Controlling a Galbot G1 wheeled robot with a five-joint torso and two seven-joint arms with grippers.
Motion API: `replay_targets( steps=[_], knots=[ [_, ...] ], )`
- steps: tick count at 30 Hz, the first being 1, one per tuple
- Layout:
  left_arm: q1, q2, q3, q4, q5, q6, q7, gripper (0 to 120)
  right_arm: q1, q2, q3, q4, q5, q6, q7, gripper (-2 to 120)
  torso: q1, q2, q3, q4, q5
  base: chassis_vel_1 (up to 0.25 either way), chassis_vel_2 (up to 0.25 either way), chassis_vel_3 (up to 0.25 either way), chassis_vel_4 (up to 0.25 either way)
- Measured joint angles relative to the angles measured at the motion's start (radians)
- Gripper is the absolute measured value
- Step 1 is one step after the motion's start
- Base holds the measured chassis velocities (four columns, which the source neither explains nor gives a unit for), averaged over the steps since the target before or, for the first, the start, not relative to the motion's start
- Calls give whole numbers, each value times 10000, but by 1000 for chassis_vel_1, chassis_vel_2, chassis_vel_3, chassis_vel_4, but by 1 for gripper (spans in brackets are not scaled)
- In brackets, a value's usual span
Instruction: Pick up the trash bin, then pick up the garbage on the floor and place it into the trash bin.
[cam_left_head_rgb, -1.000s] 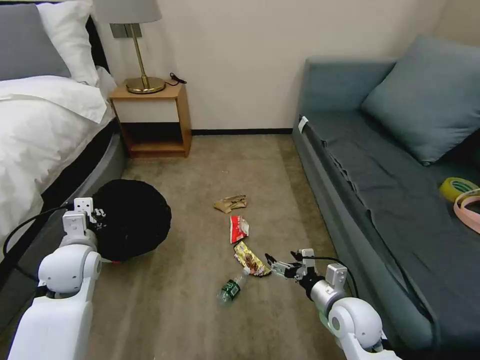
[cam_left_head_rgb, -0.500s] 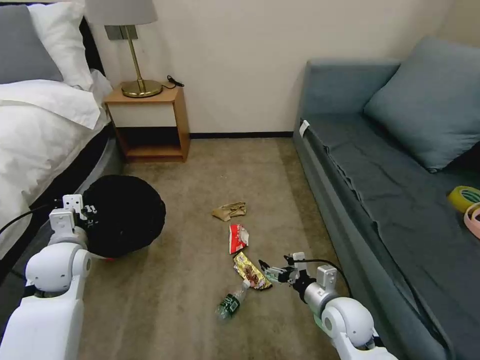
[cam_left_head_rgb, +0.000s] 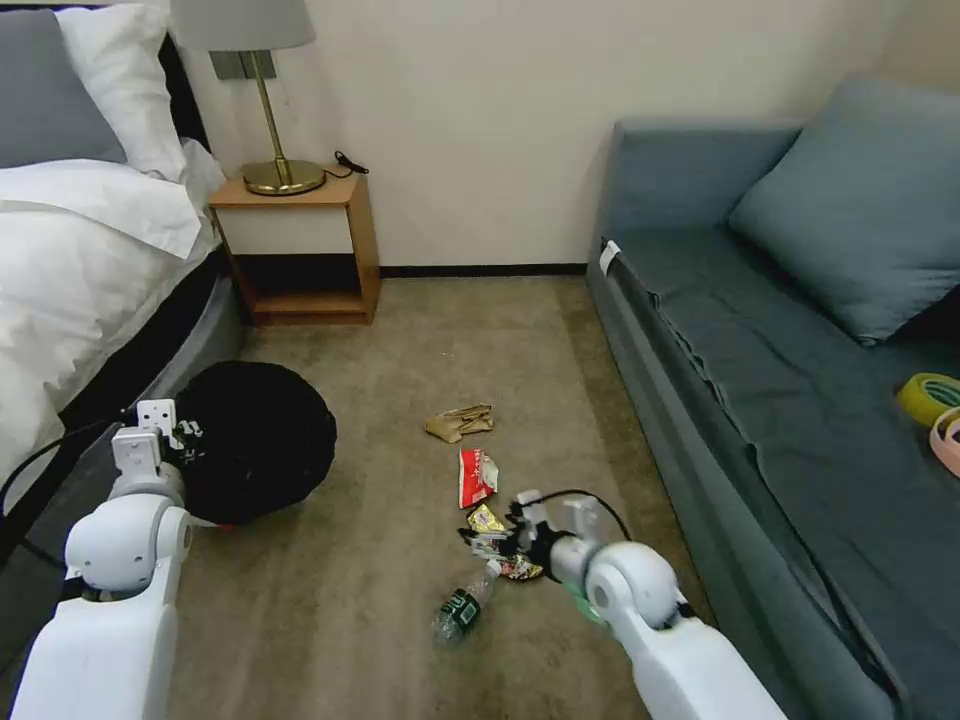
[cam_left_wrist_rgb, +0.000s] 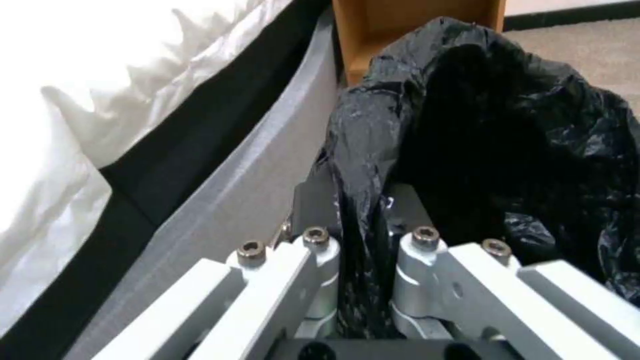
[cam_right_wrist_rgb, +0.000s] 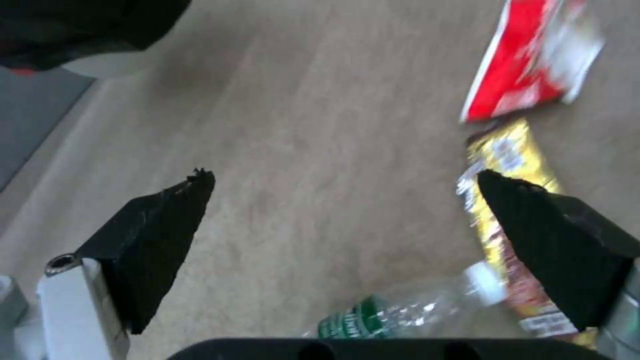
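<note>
The trash bin (cam_left_head_rgb: 262, 440), round with a crinkly black liner (cam_left_wrist_rgb: 507, 130), is held just above the carpet at the left beside the bed. My left gripper (cam_left_head_rgb: 186, 432) is shut on its rim; the liner is pinched between the fingers (cam_left_wrist_rgb: 313, 210). The garbage lies mid-floor: crumpled tan paper (cam_left_head_rgb: 460, 421), a red-and-white wrapper (cam_left_head_rgb: 476, 476), a yellow-brown wrapper (cam_left_head_rgb: 486, 518) and a green-labelled bottle (cam_left_head_rgb: 462, 601). My right gripper (cam_left_head_rgb: 488, 540) hovers low over the yellow-brown wrapper (cam_right_wrist_rgb: 510, 160), open, with one fingertip (cam_right_wrist_rgb: 527, 215) above it and the bottle (cam_right_wrist_rgb: 400, 315) close by.
A bed (cam_left_head_rgb: 80, 270) fills the left side, with a wooden nightstand (cam_left_head_rgb: 300, 240) and lamp against the wall. A grey-blue sofa (cam_left_head_rgb: 780, 390) runs along the right and carries a yellow tape roll (cam_left_head_rgb: 925, 393). Bare carpet lies between bin and litter.
My right arm swung left and lower, bringing its open gripper from beside the yellow-brown wrapper to over it. The left gripper keeps its hold on the bin.
</note>
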Motion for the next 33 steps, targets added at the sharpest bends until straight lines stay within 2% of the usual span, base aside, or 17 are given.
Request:
replay_targets(
  steps=[7,10,13,18,33],
  knots=[
    [8,-17,-28,50,260,-74,272,5,467,138,-926,-1164,662,-3,1222,100,0,0,1,-2,1,0,0,0,0],
    [27,65,-67,54,308,-101,375,5,708,145,-1352,-1690,1650,-1,2114,100,0,1,1,-1,1,0,0,0,0],
    [24,41,-104,87,308,-112,390,5,811,146,-1487,-1967,2006,6,2445,100,0,0,0,-1,1,0,0,0,0],
    [64,-35,-145,191,300,-202,433,5,915,262,-1658,-2436,2000,22,2613,100,0,0,0,-1,1,0,0,0,0],
    [0,-85,-131,634,308,-505,575,5,861,828,-1814,-3926,515,47,2135,100,0,0,0,-1,1,0,0,0,0]
  ],
)
